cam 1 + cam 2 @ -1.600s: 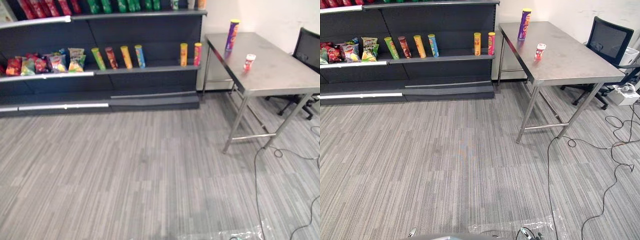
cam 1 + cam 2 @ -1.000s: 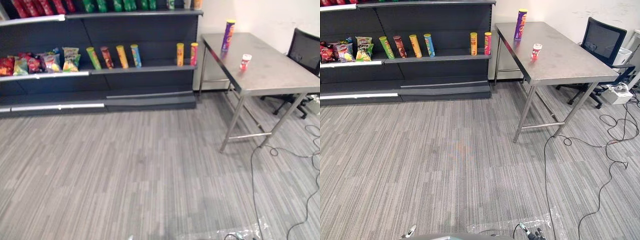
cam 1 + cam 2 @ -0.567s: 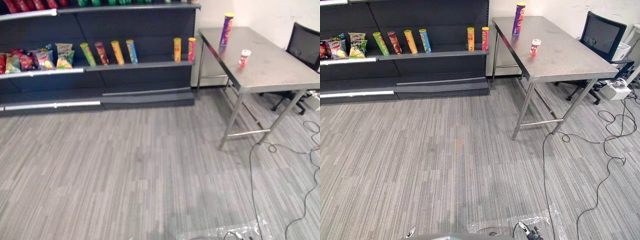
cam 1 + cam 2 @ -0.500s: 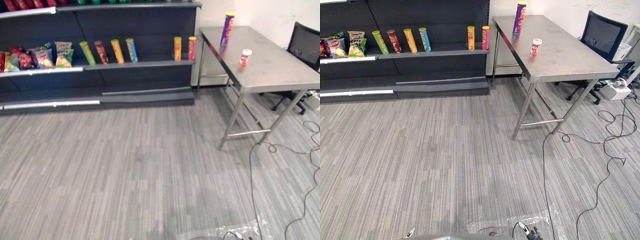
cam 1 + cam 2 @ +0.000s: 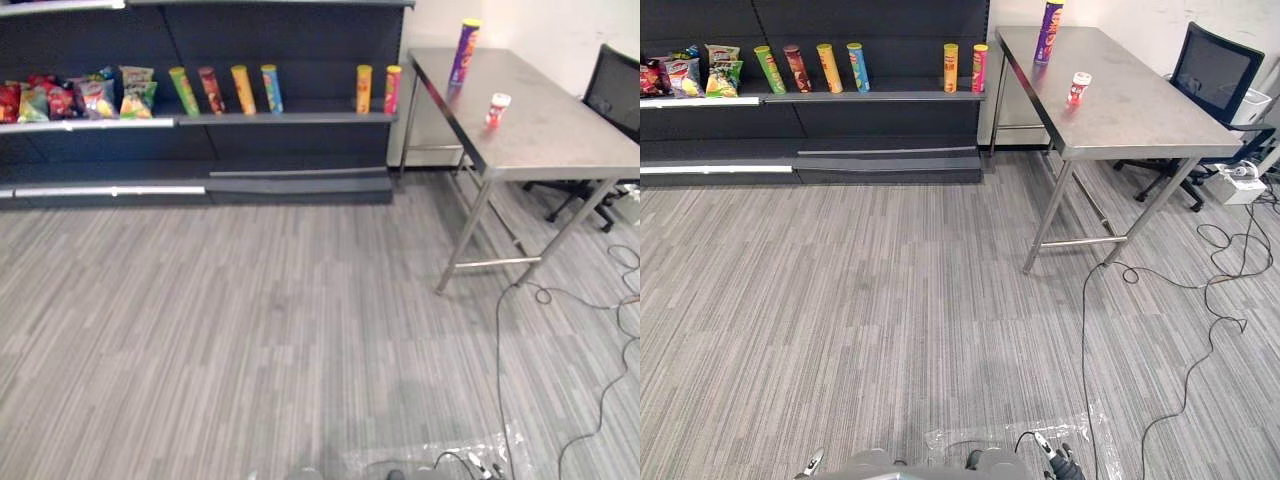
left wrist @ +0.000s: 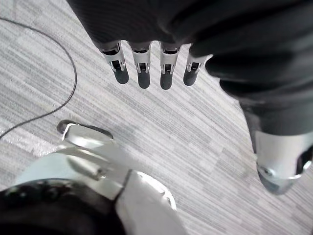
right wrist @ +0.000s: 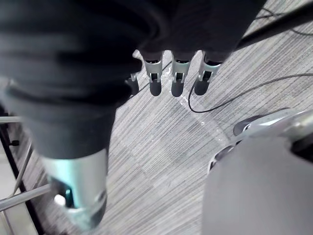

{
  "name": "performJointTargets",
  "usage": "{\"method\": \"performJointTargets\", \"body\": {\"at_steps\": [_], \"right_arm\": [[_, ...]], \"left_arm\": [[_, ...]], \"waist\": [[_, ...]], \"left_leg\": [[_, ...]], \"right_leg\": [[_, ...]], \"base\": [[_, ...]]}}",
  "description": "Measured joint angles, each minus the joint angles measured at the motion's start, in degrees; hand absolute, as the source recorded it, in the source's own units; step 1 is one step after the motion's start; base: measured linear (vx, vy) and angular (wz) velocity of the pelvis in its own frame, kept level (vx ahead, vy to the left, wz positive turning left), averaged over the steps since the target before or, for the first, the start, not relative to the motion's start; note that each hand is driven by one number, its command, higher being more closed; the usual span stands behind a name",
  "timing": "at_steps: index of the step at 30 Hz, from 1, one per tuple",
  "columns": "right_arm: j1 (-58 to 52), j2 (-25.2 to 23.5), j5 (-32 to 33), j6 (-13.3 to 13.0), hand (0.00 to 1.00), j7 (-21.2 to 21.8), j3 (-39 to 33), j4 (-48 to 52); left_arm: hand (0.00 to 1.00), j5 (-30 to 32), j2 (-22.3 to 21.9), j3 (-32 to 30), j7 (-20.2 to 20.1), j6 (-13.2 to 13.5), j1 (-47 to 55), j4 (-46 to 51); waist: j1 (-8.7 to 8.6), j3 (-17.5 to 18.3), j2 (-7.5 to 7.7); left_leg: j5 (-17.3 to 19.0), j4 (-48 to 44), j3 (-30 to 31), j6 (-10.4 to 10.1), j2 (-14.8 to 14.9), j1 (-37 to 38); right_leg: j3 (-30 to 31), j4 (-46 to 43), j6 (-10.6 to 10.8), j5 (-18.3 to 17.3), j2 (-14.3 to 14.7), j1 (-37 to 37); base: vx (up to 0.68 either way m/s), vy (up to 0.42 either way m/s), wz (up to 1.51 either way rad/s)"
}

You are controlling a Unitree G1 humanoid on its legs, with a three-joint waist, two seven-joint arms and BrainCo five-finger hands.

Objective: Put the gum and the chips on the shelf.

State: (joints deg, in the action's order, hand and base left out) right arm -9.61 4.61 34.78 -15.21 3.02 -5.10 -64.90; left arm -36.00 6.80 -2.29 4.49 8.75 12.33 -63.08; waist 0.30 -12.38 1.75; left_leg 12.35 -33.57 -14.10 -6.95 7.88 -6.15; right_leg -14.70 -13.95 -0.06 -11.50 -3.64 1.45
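Chips can point(image 5: 464, 52) and gum bottle point(image 5: 496, 109) stand on the table point(image 5: 560, 130), beside the shelf point(image 5: 290, 118); chips at the table's far end. Left robot hand point(image 6: 143, 73) and right robot hand point(image 7: 177, 81) released, empty, above floor point(image 5: 250, 320).

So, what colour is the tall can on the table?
The can is purple, yellow lid; left eye view.

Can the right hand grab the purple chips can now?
Probably not: the right hand hangs open over the floor, and the purple chips can stands on the table far across it.
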Motion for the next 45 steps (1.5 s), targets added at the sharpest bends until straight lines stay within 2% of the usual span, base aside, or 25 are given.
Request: {"method": "performJointTargets", "body": {"at_steps": [2,5,8,10,11,12,14,16,19,21,22,23,24,26,28,29,30,32,33,35,36,38,41,44,45], "right_arm": [[-0.1,0.5,-0.5,0.7,0.00,-1.2,-0.7,-0.2],[-0.2,1.1,-1.2,0.8,0.00,-1.1,-1.4,0.0],[-1.1,1.1,-1.1,0.8,0.00,-0.4,-1.9,-0.1],[-1.4,1.2,-1.1,0.8,0.00,0.1,-2.0,-0.1],[-1.4,1.0,-1.1,0.8,0.00,0.1,-3.4,-0.2],[-1.3,0.7,-1.2,0.8,0.00,0.2,-3.4,-0.2],[-0.6,-0.3,-3.5,0.6,0.00,0.4,-3.6,-0.3],[-0.7,-0.7,-3.5,0.6,0.00,0.1,-3.7,-0.3],[-1.7,-1.3,-3.5,-0.2,0.00,0.1,-4.4,-0.3],[-1.7,-1.3,-3.4,-0.5,0.00,0.1,-4.6,-0.1],[-1.7,-1.5,-3.3,-0.7,0.00,0.0,-4.6,0.1],[-1.8,-1.8,-3.2,-1.2,0.00,-0.1,-4.6,0.1],[-2.0,-1.9,-2.7,-1.6,0.00,-0.2,-4.8,0.1],[-1.6,-1.8,-1.3,-2.1,0.00,-0.1,-3.6,0.6],[-1.7,-1.8,-0.8,-2.9,0.00,0.1,-3.4,1.2],[-1.6,-1.8,-0.8,-3.4,0.00,0.0,-3.3,1.3],[-1.6,-1.8,-0.8,-3.7,0.00,-0.1,-3.3,1.4],[-1.6,-2.2,-0.1,-4.2,0.00,-0.6,-3.6,1.7],[-1.7,-2.4,0.6,-4.4,0.00,-1.0,-3.6,1.9],[-2.5,-3.2,0.9,-4.2,0.00,-1.4,-3.6,2.5],[-2.9,-2.2,0.9,-4.1,0.00,-1.7,-3.5,4.2],[-3.0,-1.1,0.8,-3.7,0.00,-2.7,-3.5,5.1],[-2.8,-0.6,-0.1,-2.3,0.00,-4.0,-3.6,5.6],[-2.9,0.2,-1.2,-1.4,0.00,-4.1,-3.3,6.0],[-2.9,0.2,-1.2,-1.4,0.00,-4.2,-3.4,5.9]], "left_arm": [[0.00,-1.6,-0.9,-0.4,-0.9,1.6,0.7,1.9],[0.00,-1.3,-2.1,-0.5,-1.3,4.0,1.6,2.6],[0.00,-1.0,-2.6,-1.5,-1.5,4.6,2.3,2.7],[0.00,-1.0,-3.4,-1.7,-1.2,4.7,2.6,2.7],[0.00,-1.0,-3.7,-2.1,-0.9,4.8,2.7,2.6],[0.00,-1.1,-3.5,-2.2,-0.9,4.9,2.8,2.6],[0.00,-1.0,-2.0,-2.1,-0.9,4.3,2.7,2.6],[0.00,-1.0,-1.7,-2.1,-0.9,3.7,2.4,2.5],[0.00,0.7,-1.4,-2.2,-0.9,3.5,2.5,2.0],[0.00,3.4,-0.7,-2.0,-0.9,2.6,2.7,2.0],[0.00,4.6,-0.2,-1.3,-0.9,2.0,2.7,2.0],[0.00,5.9,0.2,-0.4,-0.9,1.6,2.5,2.0],[0.00,5.9,0.4,-0.1,-0.9,1.2,2.5,2.1],[0.00,6.0,0.8,-0.1,-0.4,0.2,2.6,1.9],[0.00,5.9,0.5,0.2,0.0,-0.4,2.5,1.8],[0.00,5.9,0.4,0.2,0.2,-0.6,2.3,1.7],[0.00,5.8,0.4,0.2,0.2,-0.6,2.2,1.5],[0.00,5.9,0.1,-0.5,0.3,-0.7,1.9,1.4],[0.00,6.2,-0.2,-1.2,0.2,-0.6,2.1,1.4],[0.00,6.5,-0.9,-4.4,-0.4,-0.8,2.4,1.4],[0.00,7.1,-2.7,-6.7,-0.3,-1.5,2.5,1.4],[0.00,7.2,-4.3,-7.2,-0.4,-1.6,2.4,1.5],[0.00,7.3,-4.9,-8.0,-0.3,-1.4,1.9,1.6],[0.00,5.2,-5.8,-9.4,-0.1,0.4,1.6,1.5],[0.00,4.6,-5.9,-9.6,-0.3,0.6,1.4,1.5]], "waist": [[1.48,-2.0,-0.82],[1.39,-2.6,-1.89],[1.21,-2.6,-2.01],[1.21,-2.9,-3.31],[1.44,-3.1,-3.50],[1.55,-2.9,-2.97],[1.37,-1.9,-0.83],[1.38,-1.7,-0.37],[1.64,0.5,0.28],[1.30,1.1,1.01],[1.19,1.2,1.45],[1.12,1.5,0.63],[0.71,1.5,0.32],[-0.15,1.4,0.53],[-0.52,1.4,-0.41],[-1.11,1.3,-0.73],[-1.52,1.2,-0.75],[-1.59,1.0,-0.99],[-1.54,1.1,-0.94],[-1.24,0.9,0.06],[-1.27,1.0,-1.61],[-1.46,1.6,-3.90],[-1.55,1.9,-4.65],[-1.52,1.6,-4.96],[-1.40,1.5,-5.16]], "left_leg": [[1.6,-1.3,2.5,1.2,-0.2,-3.2],[0.7,6.6,4.4,1.1,0.0,-3.7],[-4.4,17.7,7.3,-0.1,0.5,-3.6],[-5.6,19.6,8.3,-1.9,2.7,-2.9],[-7.1,16.2,7.5,-1.4,1.5,-2.6],[-6.3,15.0,6.8,-0.1,0.7,-2.7],[-2.6,10.7,5.0,4.0,-2.9,-3.7],[-0.3,9.3,4.4,5.6,-4.6,-3.6],[1.5,10.7,3.1,6.8,-7.6,-1.2],[1.6,13.9,2.5,7.4,-8.8,1.7],[2.0,15.8,2.5,8.1,-9.8,4.1],[2.3,17.7,3.2,9.8,-10.5,7.2],[2.6,18.3,3.4,10.5,-10.5,8.3],[3.0,20.6,4.1,10.5,-9.6,13.1],[3.0,23.3,4.5,10.4,-7.4,16.5],[3.0,24.6,5.3,10.3,-6.0,17.7],[3.0,25.0,5.5,9.9,-5.1,18.3],[3.6,26.6,5.6,8.9,-3.3,20.3],[4.9,27.2,5.4,6.7,-2.4,21.3],[8.0,27.7,5.6,3.4,-2.2,24.7],[8.7,26.9,5.3,2.9,-0.5,26.7],[6.9,24.3,5.1,2.7,1.4,26.4],[1.1,12.2,5.2,1.4,3.5,21.9],[-13.2,-15.0,7.2,-2.8,9.4,10.0],[-11.2,-19.6,6.8,-2.5,10.7,7.6]], "right_leg": [[2.8,-0.7,0.0,-0.4,-0.8,0.5],[4.9,-0.7,0.7,-0.8,-1.8,1.0],[6.4,-0.7,2.7,-2.0,-4.2,2.4],[8.0,-0.6,4.9,-3.3,-4.3,4.0],[9.8,-0.1,6.5,-3.9,-6.0,6.0],[10.3,0.3,6.8,-4.0,-6.8,6.5],[11.9,-0.5,7.1,-4.2,-10.7,6.8],[12.1,-3.7,7.8,-3.8,-12.5,6.1],[13.8,-14.6,10.5,-0.2,-15.1,0.5],[14.4,-23.5,9.1,3.9,-16.8,-3.5],[14.3,-30.0,7.6,9.2,-18.2,-7.0],[14.7,-36.2,7.2,13.9,-18.7,-9.4],[14.2,-39.1,7.4,12.0,-18.5,-10.7],[7.8,-43.6,5.2,1.1,-15.9,-14.5],[2.3,-37.4,3.4,-1.6,-11.3,-16.6],[0.4,-29.6,3.4,-1.5,-8.4,-17.9],[0.2,-25.6,3.5,-1.2,-7.3,-18.5],[0.7,-11.5,4.4,2.7,-5.3,-19.6],[1.6,-1.5,5.1,7.6,-4.9,-19.0],[2.1,1.9,5.4,13.0,-5.9,-18.7],[1.3,-3.4,4.3,14.6,-5.4,-19.1],[0.1,-5.6,1.2,12.5,-4.2,-19.1],[-0.5,-6.7,0.7,8.6,-2.4,-17.3],[-0.9,-2.9,-0.8,5.6,0.5,-9.7],[-0.9,-2.0,-1.0,5.4,0.8,-8.1]], "base": [[0.02,0.056,-0.51],[0.10,0.157,-0.43],[0.21,0.271,-0.22],[0.28,0.364,-0.27],[0.33,0.420,-0.38],[0.39,0.476,-0.38],[0.34,0.373,-0.20],[0.26,0.257,0.01],[0.32,0.208,-0.03],[0.36,0.136,-0.06],[0.33,0.086,0.01],[0.27,0.076,0.06],[0.39,0.071,0.14],[0.37,-0.006,0.15],[0.36,-0.077,0.18],[0.37,-0.108,0.32],[0.40,-0.135,0.45],[0.42,-0.182,0.41],[0.44,-0.224,0.38],[0.46,-0.237,0.26],[0.48,-0.242,0.09],[0.50,-0.269,-0.02],[0.52,-0.318,-0.14],[0.37,-0.116,-0.03],[0.37,-0.019,0.11]]}}
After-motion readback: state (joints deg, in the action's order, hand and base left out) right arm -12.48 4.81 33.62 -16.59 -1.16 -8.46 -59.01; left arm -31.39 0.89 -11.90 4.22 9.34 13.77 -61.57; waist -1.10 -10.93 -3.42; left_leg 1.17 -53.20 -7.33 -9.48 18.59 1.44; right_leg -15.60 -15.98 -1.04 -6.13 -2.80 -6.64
